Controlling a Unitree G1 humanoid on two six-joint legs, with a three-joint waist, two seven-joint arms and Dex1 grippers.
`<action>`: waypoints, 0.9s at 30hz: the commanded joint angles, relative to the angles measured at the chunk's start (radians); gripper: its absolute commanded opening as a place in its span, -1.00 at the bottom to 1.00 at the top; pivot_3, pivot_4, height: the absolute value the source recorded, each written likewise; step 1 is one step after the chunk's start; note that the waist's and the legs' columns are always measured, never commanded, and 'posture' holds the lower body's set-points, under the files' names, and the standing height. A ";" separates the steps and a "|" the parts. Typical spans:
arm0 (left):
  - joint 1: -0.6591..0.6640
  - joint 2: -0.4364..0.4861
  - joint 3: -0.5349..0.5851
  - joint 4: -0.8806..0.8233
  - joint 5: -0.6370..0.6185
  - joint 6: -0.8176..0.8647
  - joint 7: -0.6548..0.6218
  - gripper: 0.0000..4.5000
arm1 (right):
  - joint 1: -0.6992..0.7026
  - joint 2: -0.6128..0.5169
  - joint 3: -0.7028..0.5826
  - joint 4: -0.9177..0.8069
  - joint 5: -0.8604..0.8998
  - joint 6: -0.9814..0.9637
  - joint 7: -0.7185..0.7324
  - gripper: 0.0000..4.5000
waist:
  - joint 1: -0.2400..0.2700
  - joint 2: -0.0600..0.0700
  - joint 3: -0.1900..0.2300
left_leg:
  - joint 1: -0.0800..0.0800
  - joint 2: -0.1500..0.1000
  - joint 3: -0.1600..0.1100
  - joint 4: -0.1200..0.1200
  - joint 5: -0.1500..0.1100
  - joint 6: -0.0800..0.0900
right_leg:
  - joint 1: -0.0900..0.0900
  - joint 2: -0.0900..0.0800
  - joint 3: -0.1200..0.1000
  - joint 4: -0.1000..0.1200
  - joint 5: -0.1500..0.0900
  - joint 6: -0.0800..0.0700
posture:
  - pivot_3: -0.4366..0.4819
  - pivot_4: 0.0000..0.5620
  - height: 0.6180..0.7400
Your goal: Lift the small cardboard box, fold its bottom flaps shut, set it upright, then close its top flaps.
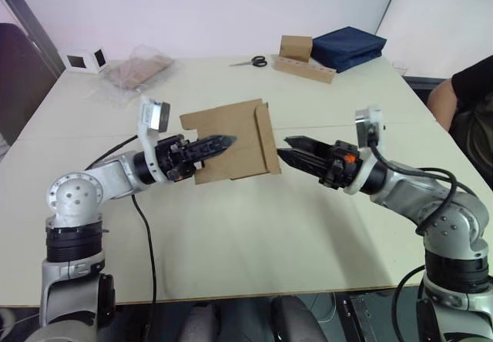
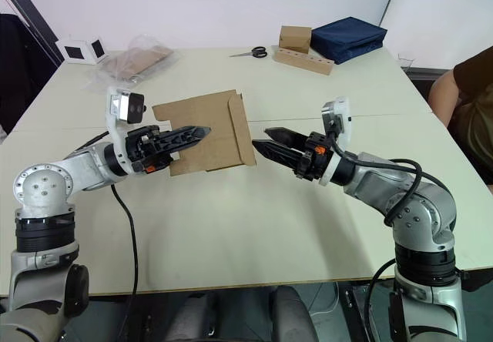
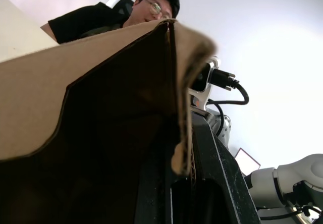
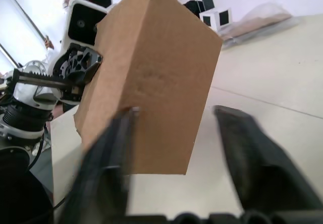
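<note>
Cardboard small cardboard box is hanging pinched in left gripper jaws; right gripper, gaping empty in its wrist view, is hovering beside it.

Small cardboard box airborne, flaps open

The cardboard box loomed close, its dark inside showing — a black finger lay against its wall, a person beyond.
</note>
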 commanded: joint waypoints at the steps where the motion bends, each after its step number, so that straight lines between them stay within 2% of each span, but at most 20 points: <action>1: -0.020 0.011 0.012 -0.027 -0.018 -0.013 -0.003 -1.00 | -0.004 0.022 -0.039 0.000 0.095 0.012 -0.017 0.43 | 0.000 0.000 0.000 | 0.000 0.000 0.000 0.000 0.000 0.000 | 0.000 0.000 0.000 0.000 0.000 0.000 | -0.05 -0.47 1.00; 15: -0.012 0.012 0.015 -0.040 -0.022 -0.013 0.005 -1.00 | -0.026 0.050 -0.044 0.040 0.283 0.032 -0.087 0.43 | -0.001 0.000 0.000 | 0.000 0.000 0.000 0.000 0.000 0.000 | 0.000 0.000 0.000 0.000 0.000 0.000 | -0.05 -0.47 1.00; 22: 0.001 0.009 0.019 -0.056 -0.029 -0.015 0.013 -1.00 | -0.020 0.042 -0.029 0.047 0.280 0.021 -0.094 0.43 | -0.001 0.000 0.000 | 0.000 0.000 0.000 0.000 0.000 0.000 | 0.000 0.000 0.000 0.000 0.000 0.000 | -0.05 -0.47 1.00; 24: 0.005 0.007 0.019 -0.062 -0.031 -0.016 0.016 -1.00 | -0.024 0.040 -0.027 0.052 0.275 0.020 -0.091 0.21 | -0.001 0.000 0.000 | 0.000 0.000 0.000 0.000 0.000 0.000 | 0.000 0.000 0.000 0.000 0.000 0.000 | -0.05 -0.47 1.00; 25: 0.006 0.006 0.020 -0.064 -0.032 -0.016 0.018 -1.00 | -0.025 0.037 -0.026 0.055 0.271 0.020 -0.088 0.16 | 0.000 0.000 0.000 | 0.000 0.000 0.000 0.000 0.000 0.000 | 0.000 0.000 0.000 0.000 0.000 0.000 | -0.05 -0.47 1.00; 27: 0.008 0.006 0.022 -0.067 -0.036 -0.016 0.022 -1.00 | -0.026 0.033 -0.026 0.060 0.259 0.017 -0.086 -0.17 | -0.001 0.000 0.000 | 0.000 0.000 0.000 0.000 0.000 0.000 | 0.000 0.000 0.000 0.000 0.000 0.000 | -0.05 -0.47 1.00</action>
